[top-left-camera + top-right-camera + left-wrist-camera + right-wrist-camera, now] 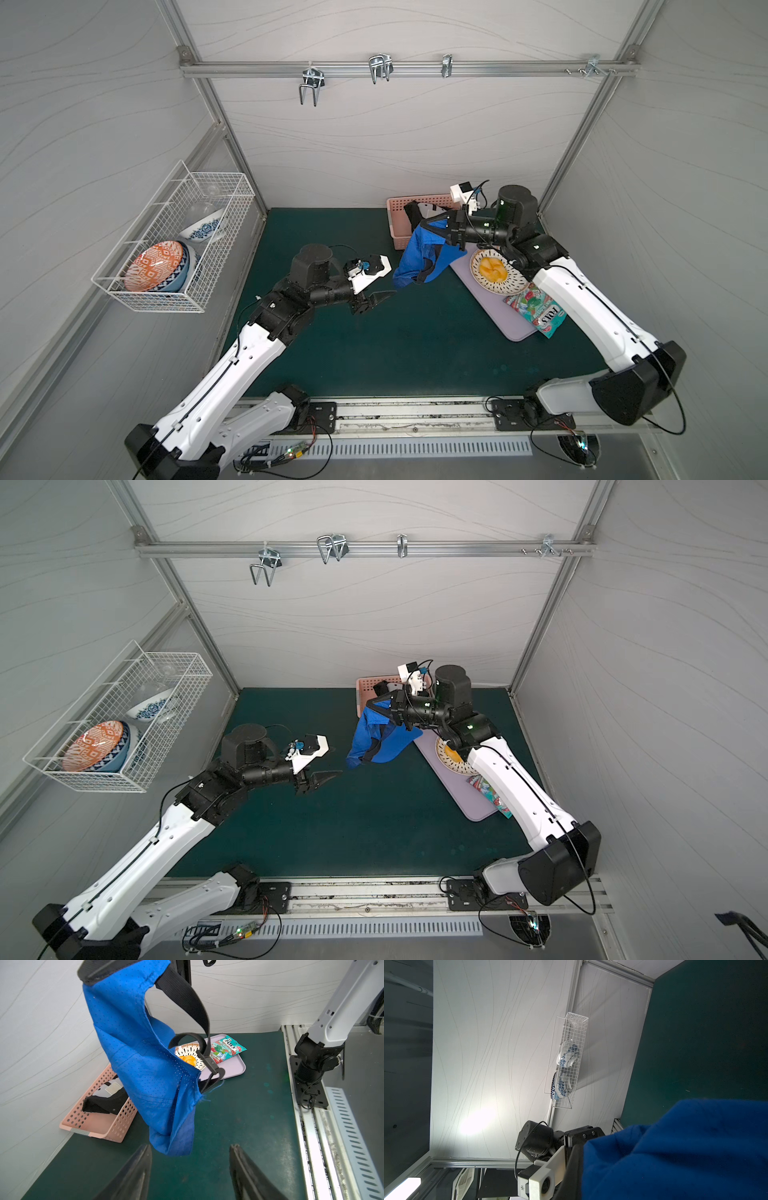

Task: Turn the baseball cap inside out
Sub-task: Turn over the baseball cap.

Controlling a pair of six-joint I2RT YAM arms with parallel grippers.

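Observation:
The blue baseball cap (419, 257) hangs crumpled above the green mat, with its black strap and buckle (209, 1061) dangling loose. My right gripper (432, 222) is shut on the cap's upper part, near the black band. In the right wrist view the blue fabric (685, 1147) covers its fingers. My left gripper (380, 301) is open just left of the cap's lowest fold. In the left wrist view its two fingertips (148, 1147) stand apart with nothing between them, and the cap (141, 1064) hangs just ahead. Both top views show the cap (374, 742) apart from the left gripper (326, 780).
A pink perforated basket (395, 237) holding a black item sits at the back. A lilac tray (515, 328) at the right carries a patterned plate (509, 284) of orange food and a candy bag (536, 311). A wire basket (174, 241) of bowls hangs on the left wall.

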